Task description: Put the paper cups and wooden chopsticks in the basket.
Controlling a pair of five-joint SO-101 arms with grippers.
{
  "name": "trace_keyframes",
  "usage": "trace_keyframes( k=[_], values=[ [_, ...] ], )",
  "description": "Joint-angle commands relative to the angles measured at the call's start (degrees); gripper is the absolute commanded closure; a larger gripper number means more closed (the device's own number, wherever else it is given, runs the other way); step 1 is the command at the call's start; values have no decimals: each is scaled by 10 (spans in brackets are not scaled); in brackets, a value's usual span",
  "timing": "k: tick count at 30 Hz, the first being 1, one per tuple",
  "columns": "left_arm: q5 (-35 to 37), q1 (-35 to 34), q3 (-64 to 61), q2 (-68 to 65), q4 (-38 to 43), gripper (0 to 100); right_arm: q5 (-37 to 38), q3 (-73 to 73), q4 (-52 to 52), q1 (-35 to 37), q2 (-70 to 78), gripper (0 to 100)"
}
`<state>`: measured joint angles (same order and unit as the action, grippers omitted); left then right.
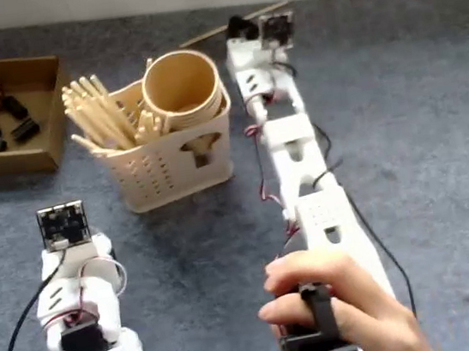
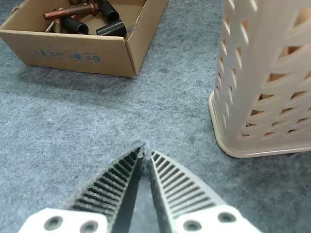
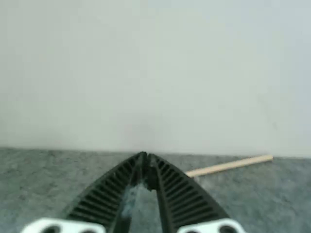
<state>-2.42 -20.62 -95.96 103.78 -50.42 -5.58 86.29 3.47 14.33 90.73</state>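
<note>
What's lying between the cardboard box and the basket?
Nothing. In the left wrist view, bare grey mat runs between the cardboard box and the basket.

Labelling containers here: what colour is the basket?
The basket is cream, best seen in the left wrist view.

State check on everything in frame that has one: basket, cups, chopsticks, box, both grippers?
basket: upright, loaded.
paper cups: nested, upright in the basket.
bundled chopsticks: standing in the basket.
loose chopstick: flat on the table, outside the basket.
cardboard box: open, holding bolts.
left gripper: jaws shut, empty.
right gripper: jaws shut, empty.
hand: on the right arm base.
</note>
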Motion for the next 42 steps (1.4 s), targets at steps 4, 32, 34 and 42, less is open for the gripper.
trace_keyframes(
  k=[4, 32, 34, 42],
  values=[
    [-4, 10, -6, 2, 18, 992, 9, 3, -27, 3, 0, 988],
    [-4, 10, -6, 2, 18, 992, 8, 162, 510, -7, -18, 988],
    [-4, 10, -6, 2, 18, 992, 8, 160, 552, -13, -31, 988],
    [-4, 10, -7, 2, 28, 992, 9, 153, 761, -27, -130, 988]
  ],
)
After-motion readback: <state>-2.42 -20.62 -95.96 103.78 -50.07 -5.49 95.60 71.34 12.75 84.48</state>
